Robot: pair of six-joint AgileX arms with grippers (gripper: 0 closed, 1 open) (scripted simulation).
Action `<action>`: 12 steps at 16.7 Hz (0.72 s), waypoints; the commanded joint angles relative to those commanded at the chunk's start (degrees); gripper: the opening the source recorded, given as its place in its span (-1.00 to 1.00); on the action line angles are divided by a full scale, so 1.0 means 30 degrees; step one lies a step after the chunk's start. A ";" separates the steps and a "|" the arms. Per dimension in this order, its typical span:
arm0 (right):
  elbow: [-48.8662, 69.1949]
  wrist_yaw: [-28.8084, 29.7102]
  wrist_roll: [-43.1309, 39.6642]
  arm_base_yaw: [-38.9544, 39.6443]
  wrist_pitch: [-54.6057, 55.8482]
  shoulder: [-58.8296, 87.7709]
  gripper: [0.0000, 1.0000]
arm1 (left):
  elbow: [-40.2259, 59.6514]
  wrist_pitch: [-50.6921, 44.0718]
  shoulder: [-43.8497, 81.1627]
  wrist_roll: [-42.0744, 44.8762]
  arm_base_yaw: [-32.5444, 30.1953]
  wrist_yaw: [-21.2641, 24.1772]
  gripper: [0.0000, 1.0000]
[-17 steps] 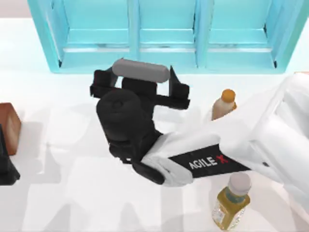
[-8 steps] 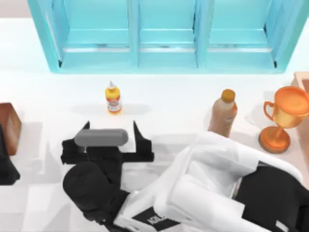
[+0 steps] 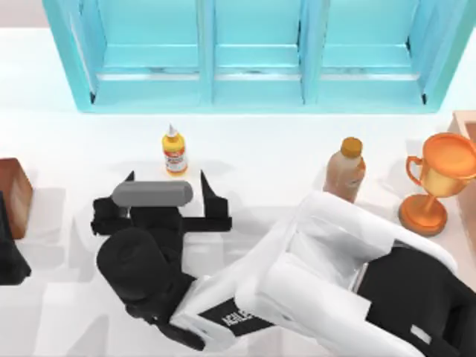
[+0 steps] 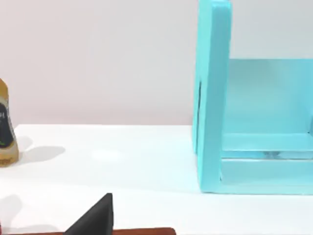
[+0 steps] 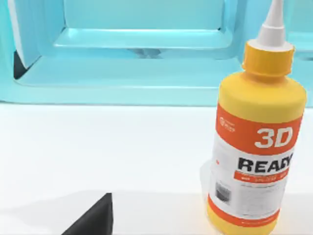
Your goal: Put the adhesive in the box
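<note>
My right gripper (image 3: 165,195) hung low over the table with its fingers spread wide and nothing between them, just short of the adhesive (image 3: 174,151). The little yellow bottle stood upright, nozzle up, on the white table (image 3: 67,312) in front of the turquoise box (image 3: 256,93), about level with its left-hand compartment. From the gripper the bottle lay straight ahead toward the box and slightly off toward the right finger; the right wrist view had it close and off-centre (image 5: 257,137). I judged a short advance with a small sideways correction would bracket it. My left arm sat parked at the table's left edge; I could not tell its finger state.
</note>
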 joint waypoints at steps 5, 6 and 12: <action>0.3324 -0.1808 -0.0856 -0.1862 -0.0806 0.1769 1.00 | 0.0000 0.0000 0.0000 0.0000 0.0000 0.0000 1.00; 0.3789 -0.2080 -0.0961 -0.2141 -0.0933 0.2016 1.00 | 0.0000 0.0000 0.0000 0.0000 0.0000 0.0000 1.00; 0.4250 -0.2356 -0.1064 -0.2430 -0.1062 0.2266 0.85 | 0.0000 0.0000 0.0000 0.0000 0.0000 0.0000 1.00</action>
